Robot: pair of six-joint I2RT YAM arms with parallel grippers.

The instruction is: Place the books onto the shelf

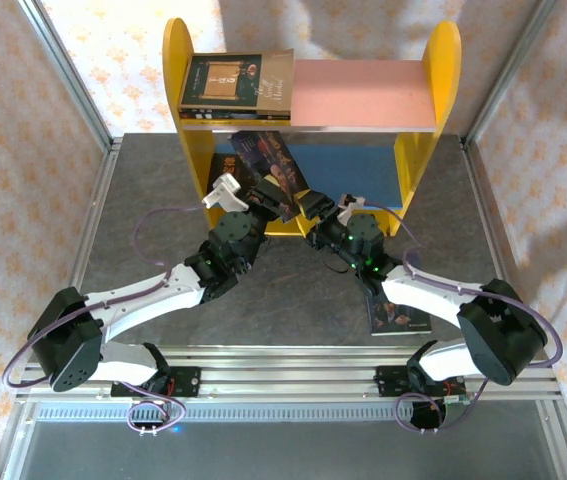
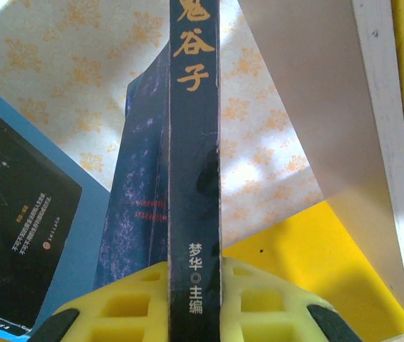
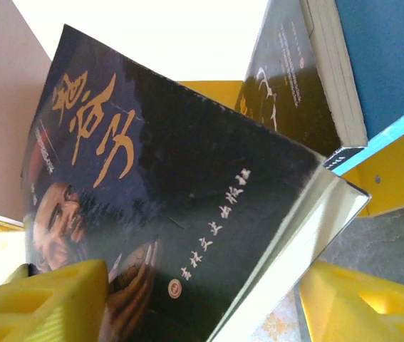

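Books [image 1: 233, 85] are seen stacked at the left of the pink board [image 1: 363, 95] of the shelf [image 1: 446, 70], with a dark cover and a tan one on top; how many lie beneath cannot be told. 1 black book [image 2: 16, 235] with an antler drawing is laid flat in the lower tier, above the blue board [image 1: 353, 170]. The held book [image 1: 268, 165] is tilted at the mouth of that lower tier and is not yet set down. Its spine is clamped by the left gripper [image 2: 194, 299], while the right gripper [image 3: 202, 306] is spread around a lower corner of it; a gap is shown at 1 finger, so no grip is made there. 1 more, the table book [image 1: 400, 315], lies flat on the table [image 1: 143, 200], partly hidden under the right arm. The task is judged past halfway: the held book is to be placed and the table book fetched. On the held spine "鬼谷子" and "梦华 主编" can be read. On its cover, beside a bearded face, "鬼谷子" is repeated in orange and "吉林文史出版社" is printed below. The small white print on the black book cannot be made out.
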